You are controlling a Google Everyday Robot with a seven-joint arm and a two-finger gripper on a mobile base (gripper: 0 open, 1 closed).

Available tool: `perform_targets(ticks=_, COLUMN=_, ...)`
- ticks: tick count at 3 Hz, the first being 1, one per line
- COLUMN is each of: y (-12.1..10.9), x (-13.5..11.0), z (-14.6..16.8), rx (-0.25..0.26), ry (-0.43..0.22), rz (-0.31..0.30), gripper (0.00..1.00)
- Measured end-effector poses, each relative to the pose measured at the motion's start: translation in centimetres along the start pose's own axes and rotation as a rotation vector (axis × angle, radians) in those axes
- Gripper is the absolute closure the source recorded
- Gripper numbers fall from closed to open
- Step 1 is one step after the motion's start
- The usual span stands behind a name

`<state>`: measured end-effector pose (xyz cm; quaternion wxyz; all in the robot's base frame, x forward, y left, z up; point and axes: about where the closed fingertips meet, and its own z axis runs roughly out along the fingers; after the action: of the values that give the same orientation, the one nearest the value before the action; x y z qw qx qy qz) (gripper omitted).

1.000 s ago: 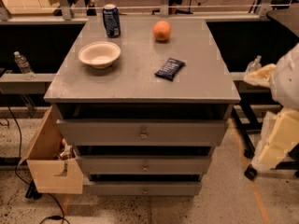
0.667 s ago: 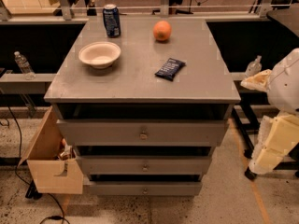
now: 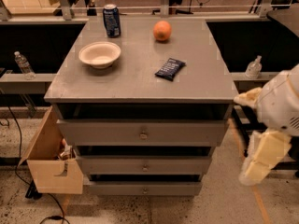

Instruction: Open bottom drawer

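Grey cabinet [image 3: 140,85] stands centre, three drawers down its front. The bottom drawer [image 3: 117,189] is the lowest and slimmest panel, just above the floor, with a small round knob [image 3: 145,190] at its middle. It appears closed, its front not drawn out past the middle drawer [image 3: 112,165] above it. The top drawer [image 3: 103,133] likewise appears closed.

The arm [image 3: 282,101] is to the right of the cabinet, apart from it. The gripper [image 3: 250,174] hangs below the arm's white joint, pointing down, a little higher than the cabinet top and touching nothing. It is spread wide open.

On the cabinet top: a bowl [image 3: 99,54] at left, a can [image 3: 111,20] at the back left, an orange [image 3: 162,31] at the back centre, a dark packet [image 3: 170,69] right of centre. A cardboard box [image 3: 51,171] sits on the floor against the cabinet's left side.
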<state>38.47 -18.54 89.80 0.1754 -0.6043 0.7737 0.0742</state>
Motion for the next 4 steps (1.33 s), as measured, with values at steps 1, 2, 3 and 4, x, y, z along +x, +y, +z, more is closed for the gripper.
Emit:
perform_targets(ticks=1, y=1.6, x=1.7, z=7.6, rx=-0.096, ry=-0.043, rz=0.06, gripper=0.0)
perform_targets(ticks=2, y=3.1, x=2.8, z=14.0, rx=-0.153, ry=-0.077, rz=0.084, gripper=0.0)
perform_targets(ticks=3, y=3.4, x=2.9, z=19.9, rx=-0.167, ry=-0.139, rz=0.073, gripper=0.0)
perform_targets(ticks=4, y=3.4, x=2.9, z=19.8, rx=-0.168, ry=-0.138, rz=0.073, gripper=0.0)
